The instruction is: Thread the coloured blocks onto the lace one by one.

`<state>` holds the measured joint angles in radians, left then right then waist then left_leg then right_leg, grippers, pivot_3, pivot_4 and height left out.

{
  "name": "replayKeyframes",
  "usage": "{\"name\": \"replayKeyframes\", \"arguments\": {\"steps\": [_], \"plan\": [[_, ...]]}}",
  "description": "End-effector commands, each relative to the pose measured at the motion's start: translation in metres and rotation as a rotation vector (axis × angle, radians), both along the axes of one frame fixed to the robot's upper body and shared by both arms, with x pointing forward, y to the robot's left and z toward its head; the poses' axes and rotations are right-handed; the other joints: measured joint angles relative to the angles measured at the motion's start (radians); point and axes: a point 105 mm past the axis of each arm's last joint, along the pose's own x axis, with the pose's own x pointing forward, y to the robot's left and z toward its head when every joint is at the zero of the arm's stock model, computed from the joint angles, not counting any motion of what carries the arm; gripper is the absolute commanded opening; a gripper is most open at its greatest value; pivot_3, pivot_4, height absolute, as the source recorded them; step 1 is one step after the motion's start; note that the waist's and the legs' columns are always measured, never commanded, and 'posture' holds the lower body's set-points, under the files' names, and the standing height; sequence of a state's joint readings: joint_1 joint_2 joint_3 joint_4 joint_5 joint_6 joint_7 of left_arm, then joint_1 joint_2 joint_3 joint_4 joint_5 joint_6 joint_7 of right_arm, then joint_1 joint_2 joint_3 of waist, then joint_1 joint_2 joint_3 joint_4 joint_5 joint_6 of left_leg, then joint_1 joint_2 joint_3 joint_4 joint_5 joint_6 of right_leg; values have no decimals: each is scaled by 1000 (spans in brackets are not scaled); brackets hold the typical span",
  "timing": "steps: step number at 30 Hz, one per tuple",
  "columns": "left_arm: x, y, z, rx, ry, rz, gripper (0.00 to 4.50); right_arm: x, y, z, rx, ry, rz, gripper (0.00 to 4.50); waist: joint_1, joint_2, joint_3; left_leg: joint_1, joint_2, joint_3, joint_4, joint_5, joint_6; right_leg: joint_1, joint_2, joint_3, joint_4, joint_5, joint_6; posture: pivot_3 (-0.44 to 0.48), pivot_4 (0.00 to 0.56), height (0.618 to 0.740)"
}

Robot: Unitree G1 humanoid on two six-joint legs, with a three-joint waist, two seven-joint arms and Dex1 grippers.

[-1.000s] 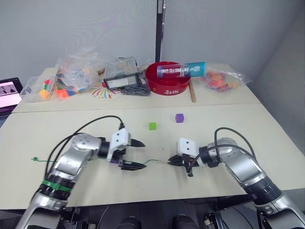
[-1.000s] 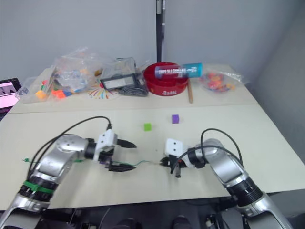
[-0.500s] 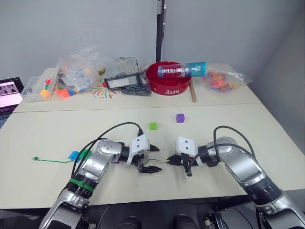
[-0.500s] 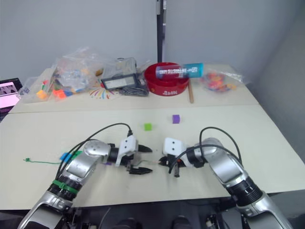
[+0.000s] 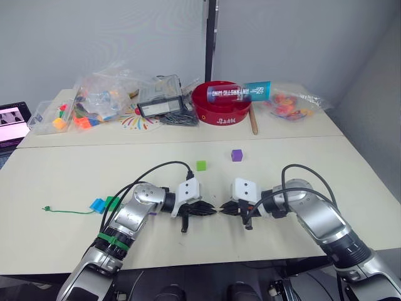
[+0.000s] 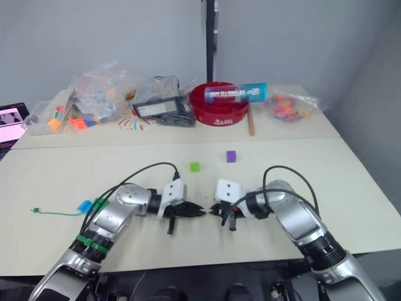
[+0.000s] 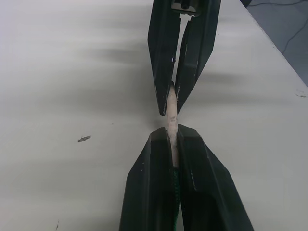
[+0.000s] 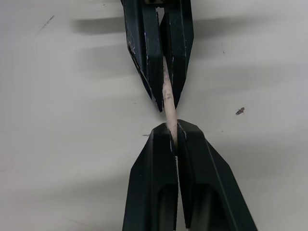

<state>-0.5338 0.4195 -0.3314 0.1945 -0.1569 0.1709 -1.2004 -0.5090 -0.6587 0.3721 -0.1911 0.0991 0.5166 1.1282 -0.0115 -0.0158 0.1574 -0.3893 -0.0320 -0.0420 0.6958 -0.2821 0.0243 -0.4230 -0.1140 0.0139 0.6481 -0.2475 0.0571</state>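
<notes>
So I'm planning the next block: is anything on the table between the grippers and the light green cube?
Nothing visible. Bare table lies between the light green cube and both the left gripper and right gripper, which pinch the lace tip.

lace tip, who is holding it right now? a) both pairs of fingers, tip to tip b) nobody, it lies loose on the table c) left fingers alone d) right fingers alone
a: the lace tip runs between the shut left gripper and the shut right gripper, which meet tip to tip.
</notes>
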Motion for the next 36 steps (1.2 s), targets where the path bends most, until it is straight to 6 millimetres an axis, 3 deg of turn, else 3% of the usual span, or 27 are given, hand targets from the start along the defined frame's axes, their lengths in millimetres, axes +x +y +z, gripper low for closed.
{"name": "replayKeyframes", "arguments": {"steps": [1,8,11,21,27,31,36], "plan": [[5,5,8,-3,-44,24,24,-2,5,12,24,-30,34,0,0,0,0,0,0,0,0,0,0,0,0,0,0,0,0,0,150,740],[6,6,11,-10,-51,27,24,-5,4,9,19,-18,39,0,0,0,0,0,0,0,0,0,0,0,0,0,0,0,0,0,150,740],[5,9,12,1,-52,18,0,-6,4,13,46,-9,22,994,-1,0,0,0,0,0,0,0,0,0,0,0,0,0,0,0,150,740],[6,26,16,31,-63,42,0,14,-28,43,193,-32,-198,4443,1,0,0,0,0,0,0,0,0,0,0,0,0,0,0,0,150,740],[3,28,14,35,-57,45,0,66,-44,56,302,-149,-534,4479,-2,0,0,0,0,0,0,0,0,0,0,0,0,0,0,0,150,740],[2,28,14,37,-55,47,0,89,-50,61,343,-218,-686,4479,-2,0,0,0,0,0,-1,1,-2,-1,0,0,1,0,0,0,150,740],[3,29,14,39,-56,52,0,98,-44,69,298,-266,-592,4479,-2,0,0,-1,-1,0,-1,3,-5,-1,-1,0,1,0,1,0,150,740]]}}
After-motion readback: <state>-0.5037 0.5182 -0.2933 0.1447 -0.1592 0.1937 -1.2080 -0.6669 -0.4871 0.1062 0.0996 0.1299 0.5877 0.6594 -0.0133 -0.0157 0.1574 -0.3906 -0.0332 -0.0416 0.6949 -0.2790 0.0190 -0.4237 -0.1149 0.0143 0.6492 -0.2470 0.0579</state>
